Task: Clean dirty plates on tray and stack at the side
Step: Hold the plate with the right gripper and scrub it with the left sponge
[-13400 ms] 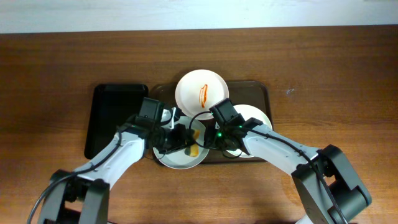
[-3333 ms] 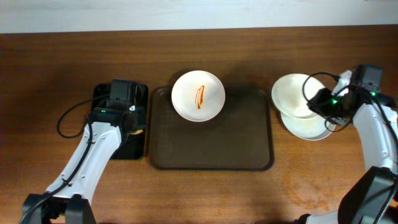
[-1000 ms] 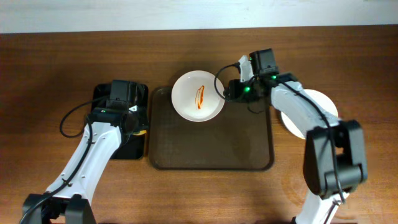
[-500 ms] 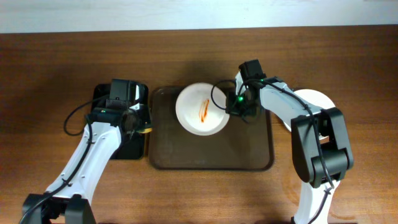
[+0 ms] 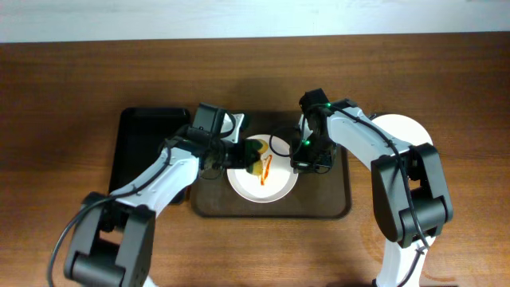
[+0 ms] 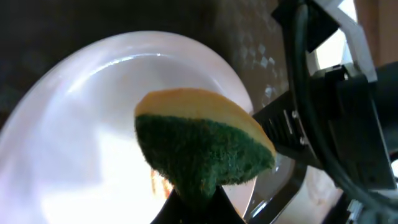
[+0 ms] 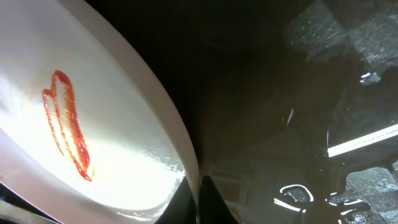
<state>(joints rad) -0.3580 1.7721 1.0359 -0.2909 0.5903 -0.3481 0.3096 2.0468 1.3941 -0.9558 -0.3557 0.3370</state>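
**Smeared plate gripped on the tray, sponge held over it**

Wooden counter point(image 5: 72, 72) beneath everything. Across its middle, a dark brown tray point(image 5: 335, 203), long axis running left to right. Just beside that tray's left edge, a narrower black tray point(image 5: 143, 151), long axis running near to far. Off the brown tray's right end, directly on the counter, a bare white plate point(image 5: 406, 131), partly hidden by the right arm. Impossible to tell whether more than one lies there.

Inside the brown tray, near its middle, the smeared plate point(image 5: 275, 185): round, face up, no long axis of its own. On its face, an orange-red sauce streak point(image 5: 267, 167), a narrow loop lying roughly near to far, its far end leaning slightly right.

Clamped on that plate's right rim: the right tool point(image 5: 301, 163), closed over the edge in the wrist view, dark tray floor beyond.

Pinched tight on a sponge point(image 5: 256, 149): the left tool point(image 5: 247, 151), reaching in from the left. Yellow body uppermost in the wrist view, green scouring face toward the camera. Held over the plate's far-left part, just beside the streak. Touching the plate or merely above it: cannot tell.
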